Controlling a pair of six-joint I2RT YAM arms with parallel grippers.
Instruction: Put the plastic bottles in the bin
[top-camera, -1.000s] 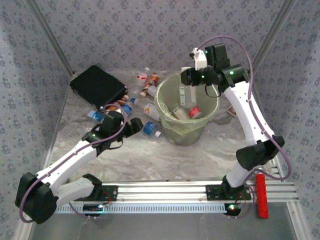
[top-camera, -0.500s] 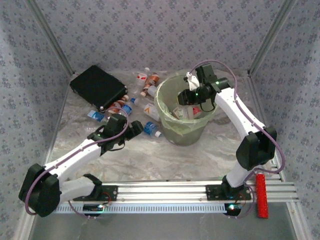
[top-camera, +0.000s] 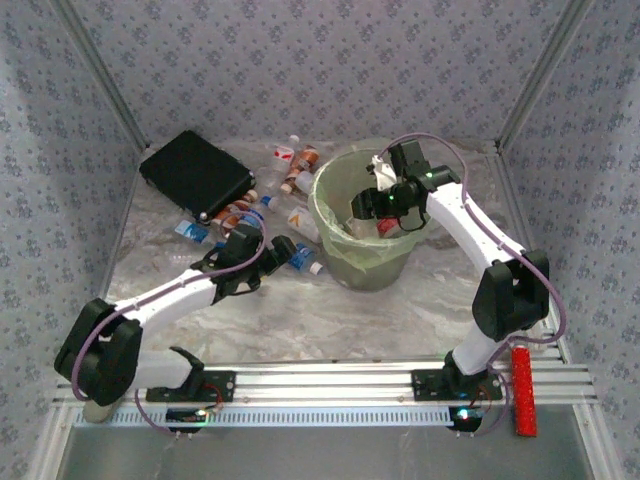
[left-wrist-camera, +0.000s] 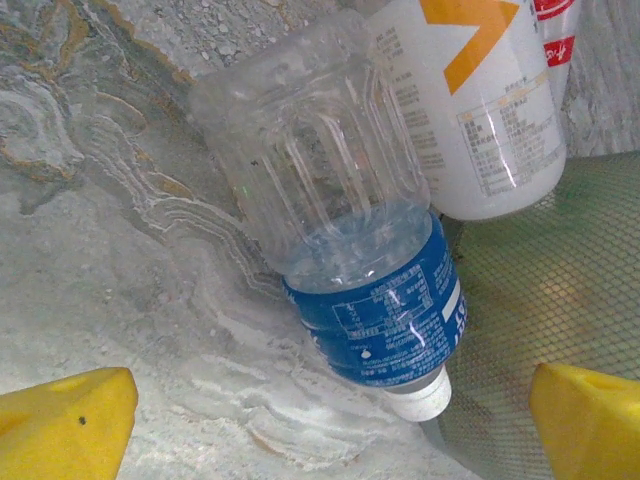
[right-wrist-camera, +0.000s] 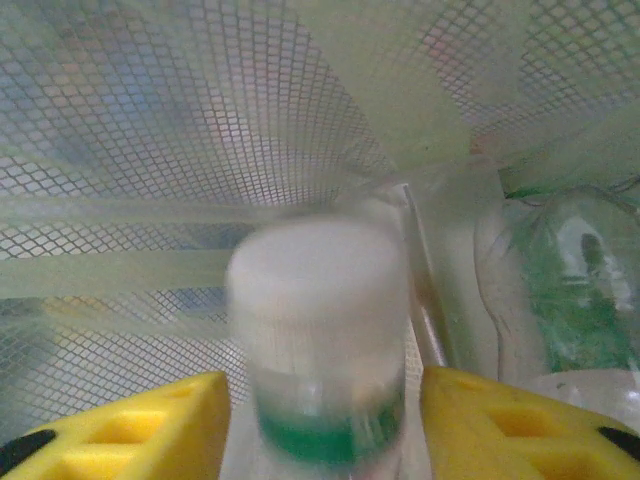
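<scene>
A blue-label bottle (left-wrist-camera: 360, 260) lies ahead of the wide left claw (left-wrist-camera: 330, 412). The right claw (right-wrist-camera: 325, 420) flanks a blurred bottle (right-wrist-camera: 318, 330); I cannot tell if it grips.

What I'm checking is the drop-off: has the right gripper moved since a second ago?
Yes. Against the bin, the right gripper has dropped from above the far rim to inside its mouth.
</scene>
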